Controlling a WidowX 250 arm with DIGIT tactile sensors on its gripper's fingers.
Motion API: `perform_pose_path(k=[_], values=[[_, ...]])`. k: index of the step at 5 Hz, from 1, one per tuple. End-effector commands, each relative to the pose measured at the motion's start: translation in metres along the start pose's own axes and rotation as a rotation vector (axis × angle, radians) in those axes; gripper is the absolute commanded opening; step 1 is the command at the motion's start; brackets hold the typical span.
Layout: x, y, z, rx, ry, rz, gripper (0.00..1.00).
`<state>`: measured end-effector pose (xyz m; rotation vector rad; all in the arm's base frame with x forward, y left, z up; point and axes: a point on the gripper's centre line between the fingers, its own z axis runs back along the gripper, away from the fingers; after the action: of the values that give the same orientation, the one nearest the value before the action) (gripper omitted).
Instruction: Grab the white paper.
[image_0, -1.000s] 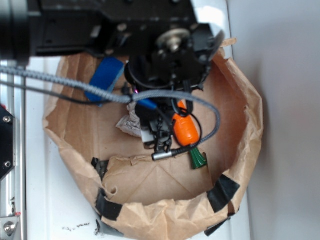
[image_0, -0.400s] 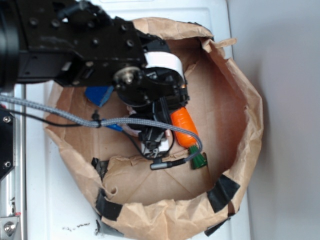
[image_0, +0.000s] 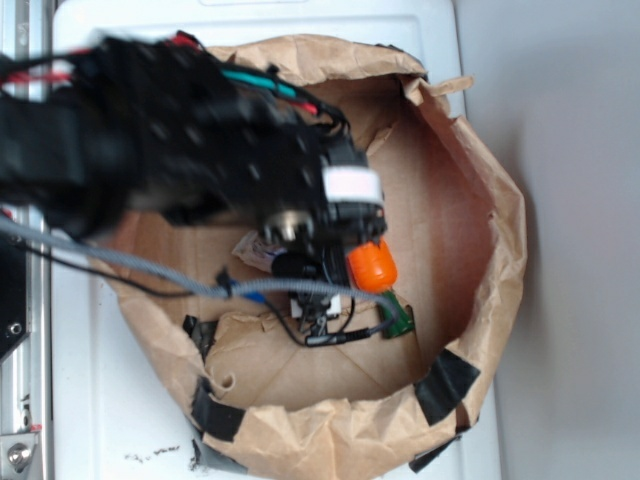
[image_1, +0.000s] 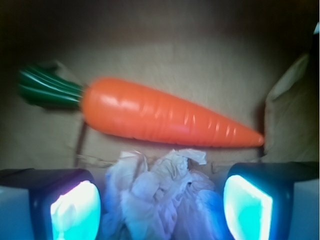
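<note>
In the wrist view the crumpled white paper (image_1: 162, 192) lies between my two glowing fingertips (image_1: 75, 210), with a gap to each pad. My gripper (image_1: 161, 210) is open around it. The orange carrot (image_1: 165, 116) with its green top lies just beyond the paper. In the exterior view my black arm covers most of the bag floor; a bit of the white paper (image_0: 250, 250) shows at its left edge, and the carrot (image_0: 371, 265) shows at its right. My gripper (image_0: 312, 300) is low inside the brown paper bag (image_0: 480, 200).
The bag's walls (image_0: 300, 400) rise all around, patched with black tape (image_0: 445, 385). A grey cable (image_0: 150, 280) trails from the arm across the bag's left rim. The bag wall (image_1: 290, 115) folds in at the right of the wrist view.
The arm has swung down and leftward over the bag, now blurred with motion, hiding the blue rectangle. The gripper has stayed low by the paper and carrot.
</note>
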<state>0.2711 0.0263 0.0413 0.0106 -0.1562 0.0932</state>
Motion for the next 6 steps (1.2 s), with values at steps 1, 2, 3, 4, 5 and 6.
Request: perform_pose_path(k=[1,2,3,4,5,6], values=[[0.012,0.011,0.014,-0.016,-0.057,-0.030,0.00],[0.012,0.016,0.018,-0.042,-0.070,-0.018,0.00],[0.016,0.017,0.025,-0.061,-0.067,-0.002,0.00],[0.020,0.016,0.043,-0.102,-0.043,0.016,0.00],[0.023,0.017,0.066,-0.144,-0.019,0.029,0.00],[0.027,0.022,0.103,-0.189,-0.003,0.061,0.00]])
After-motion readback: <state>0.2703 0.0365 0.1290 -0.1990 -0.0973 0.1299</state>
